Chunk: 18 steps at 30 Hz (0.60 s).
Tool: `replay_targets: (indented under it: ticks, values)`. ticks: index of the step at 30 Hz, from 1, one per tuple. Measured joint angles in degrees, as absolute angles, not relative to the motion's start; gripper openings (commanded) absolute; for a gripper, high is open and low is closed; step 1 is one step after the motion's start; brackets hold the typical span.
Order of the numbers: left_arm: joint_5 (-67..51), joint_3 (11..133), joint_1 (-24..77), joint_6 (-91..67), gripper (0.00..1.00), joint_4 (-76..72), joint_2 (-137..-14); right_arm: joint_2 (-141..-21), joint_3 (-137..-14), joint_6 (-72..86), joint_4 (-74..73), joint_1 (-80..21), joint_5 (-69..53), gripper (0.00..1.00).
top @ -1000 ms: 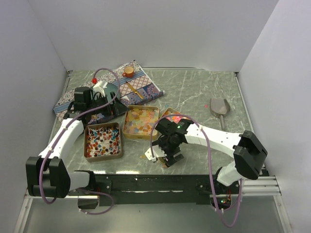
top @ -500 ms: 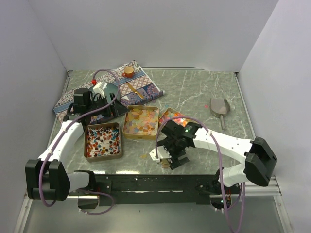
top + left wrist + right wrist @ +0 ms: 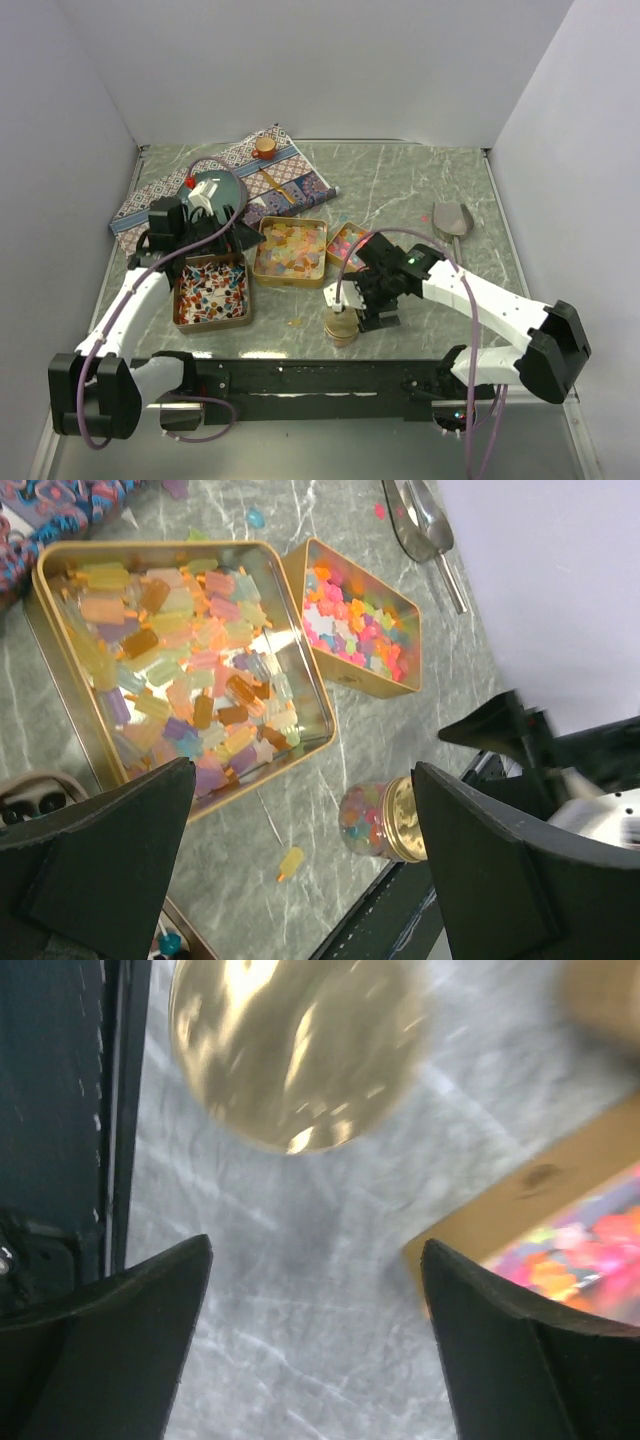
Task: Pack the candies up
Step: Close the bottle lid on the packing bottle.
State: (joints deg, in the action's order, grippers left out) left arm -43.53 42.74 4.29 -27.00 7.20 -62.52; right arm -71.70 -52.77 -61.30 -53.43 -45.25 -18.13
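Quick status: my left claw [image 3: 302, 780] is spread wide w/ nothing in it, hanging high by the left edge of the middle tin [image 3: 150, 546], which holds the pale yellow-orange squares [image 3: 180, 650]. The pink-orange-yellow pieces [image 3: 360, 630] are in the smaller tin [image 3: 372, 682] right beside it. The red-white-black mix [image 3: 210, 288] sits in the left tin [image 3: 212, 323]. My right claw [image 3: 318, 1300] is also spread and empty, low over the surface [image 3: 300, 1390], just beside a jar [image 3: 340, 327] w/ a gold lid [image 3: 405, 805] and some candies inside, near the front rail [image 3: 60, 1110]. One stray piece [image 3: 290, 861] lies loose on the surface btw jar and middle tin. The scoop [image 3: 452, 218] is well apart, far right.
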Motion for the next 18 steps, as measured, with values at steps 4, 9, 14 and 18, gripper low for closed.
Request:
replay_targets:
  ticks: [4, 9, 14, 18]
  values:
    - [-42.76, 38.24, 4.58, -28.82, 0.98, 6.31, -59.31, -71.0, -59.33, -58.54, -53.21, -44.99, -23.38, 0.01]
    - [-41.74, 33.45, 5.85, -30.52, 0.98, 6.52, -55.81, -72.01, -62.52, -53.12, -48.69, -48.77, -28.14, 0.0]
    - [-41.45, 29.98, 7.27, -30.94, 0.97, 6.92, -50.68, -74.13, -58.59, -53.95, -46.28, -53.28, -29.21, 0.0]
    - [-40.91, 27.24, 10.11, -30.52, 0.97, 7.22, -42.76, -77.1, -55.57, -55.44, -45.93, -54.52, -28.71, 0.0]
